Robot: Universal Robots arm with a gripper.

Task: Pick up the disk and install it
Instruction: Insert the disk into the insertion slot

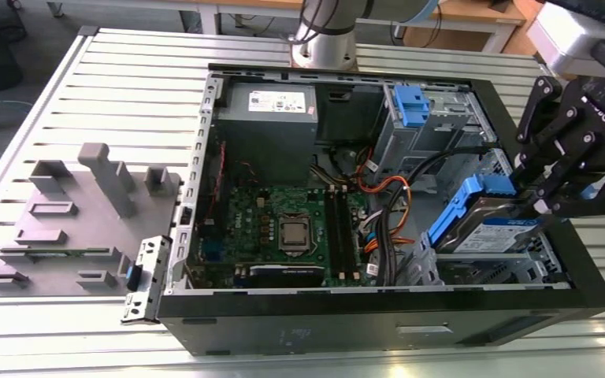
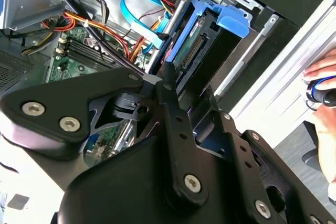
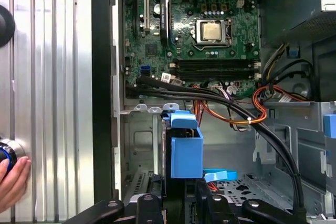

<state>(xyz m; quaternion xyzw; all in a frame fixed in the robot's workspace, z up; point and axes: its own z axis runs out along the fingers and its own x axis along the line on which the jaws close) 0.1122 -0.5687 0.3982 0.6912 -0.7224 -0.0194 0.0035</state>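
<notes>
The disk (image 1: 488,230), a silver drive with a blue-and-white label and blue side rails, hangs tilted over the drive bay (image 1: 502,266) in the near corner of the open computer case (image 1: 387,319), at the exterior view's right. My gripper (image 1: 539,206) is shut on its outer end. In the second wrist view the disk (image 2: 195,51) points away from the gripper (image 2: 176,98) toward the case interior, connector edge showing. The first wrist view shows its blue rail (image 3: 186,151) just beyond the gripper (image 3: 178,205), over the metal bay floor (image 3: 239,187).
Black and orange cables (image 1: 389,187) run beside the bay. Deeper in the case lie the motherboard (image 1: 281,228), a grey power supply (image 1: 271,106) and another blue-railed bay (image 1: 410,106). A grey fixture with posts (image 1: 82,213) stands on the slatted table. A person's hand (image 3: 13,182) rests outside the case.
</notes>
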